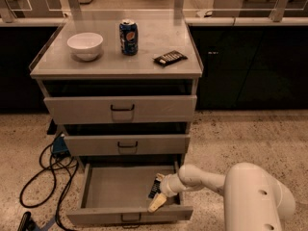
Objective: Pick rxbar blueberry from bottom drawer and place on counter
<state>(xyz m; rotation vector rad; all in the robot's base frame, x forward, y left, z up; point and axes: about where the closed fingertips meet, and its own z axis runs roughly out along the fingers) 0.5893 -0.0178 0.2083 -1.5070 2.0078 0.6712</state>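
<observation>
Black cables (pixel 41 174) on floor at left. Counter (pixel 113 64) surface: white bowl (pixel 85 45), then blue soda can (pixel 128 36), then dark bar w/ white markings (pixel 170 57) near right edge. Bottom drawer (pixel 115 189) pulled fully out. The rxbar blueberry (pixel 155 186) sits in its right end, tilted, towards the back. Gripper (pixel 153 201) is down in drawer just in front of bar; fingers (pixel 157 204) spread apart, one pale tip pointing at drawer front, nothing clamped. White arm (pixel 207 179) reaches in from right.
</observation>
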